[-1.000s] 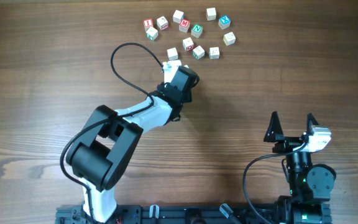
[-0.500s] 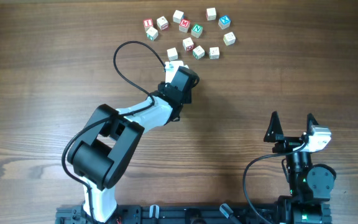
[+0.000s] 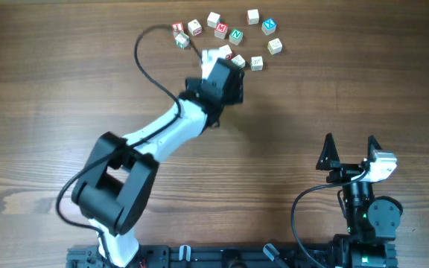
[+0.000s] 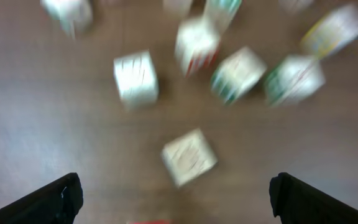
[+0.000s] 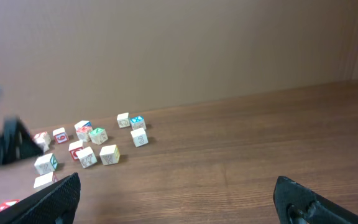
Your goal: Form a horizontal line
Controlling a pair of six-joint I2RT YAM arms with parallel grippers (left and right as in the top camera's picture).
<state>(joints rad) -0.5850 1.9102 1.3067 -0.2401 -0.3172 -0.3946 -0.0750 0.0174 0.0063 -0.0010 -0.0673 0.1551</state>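
Far out to the left of the cube with the red M (image 3: 221, 30), the black cable (image 3: 137, 56) of the left arm loops over the table (image 3: 43, 89) and arcs back toward the heap. It passes close by a red-printed cube (image 3: 177, 28) and a green-printed cube (image 3: 182, 41) that sit left of the M; if the arm swings, that loop could drag across those two and scatter them. Just below and a little left of the M, the left gripper (image 4: 179, 204) hangs over the crowded part of the heap, fingers spread wide with nothing between them. Its wrist view is smeared, so the lettering there cannot be read. A pale cube (image 4: 188, 157) lies just ahead of the gap, and I take it for the one hidden under the left gripper, below the M. Directly below the M a red-lettered cube (image 3: 227, 52) sits hard by a green-lettered cube (image 3: 238, 61). The red cubes lie apart and not level with one another, so no line is formed yet. The danger is the crowding: jaws that wide coming down here may straddle two cubes, nudge the green neighbour, or close on the wrong colour, and a skewed grip could tip the cube out. Well below and right of the M, the right gripper (image 3: 349, 141) rests unclenched and empty, clear of it all
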